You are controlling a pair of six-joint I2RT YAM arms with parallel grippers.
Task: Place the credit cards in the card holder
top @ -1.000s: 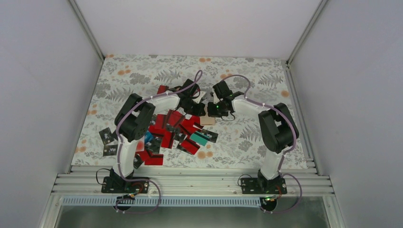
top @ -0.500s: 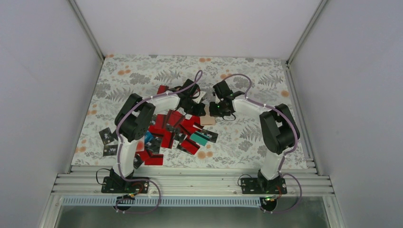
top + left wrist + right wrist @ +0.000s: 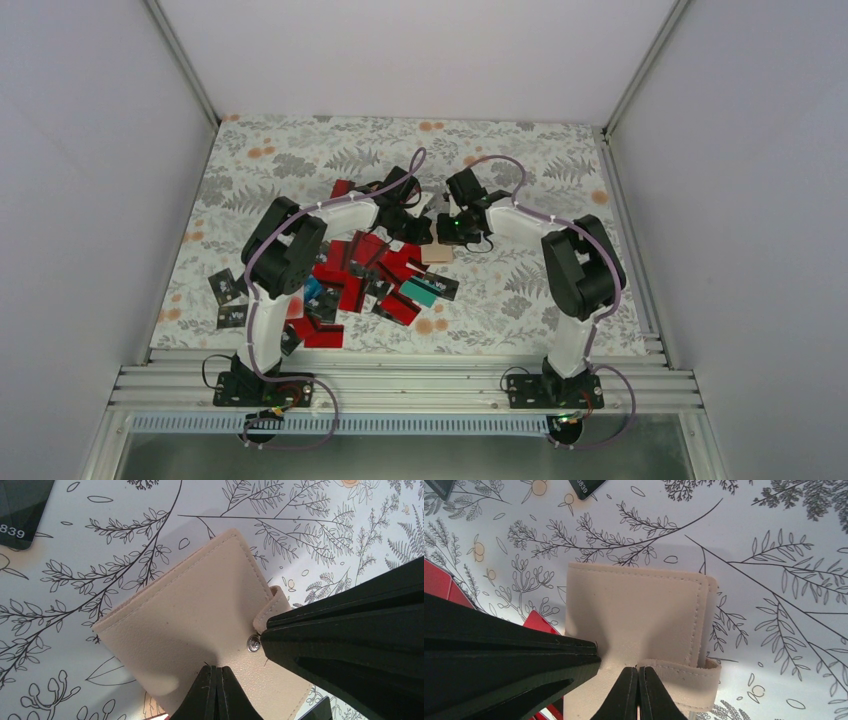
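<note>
1. My left fingers (image 3: pixel 204 700) are pressing together and holding nothing. Their tips are resting on the cover of the card holder (image 3: pixel 200 625), I think to keep it from sliding.
2. My right fingers (image 3: pixel 626 697) are also pressing together, tips against the strap (image 3: pixel 684 677), probably to open it.
3. The card holder is lying closed on the desk (image 3: pixel 540 290), just beside the pile of credit cards (image 3: pixel 360 270).
</note>
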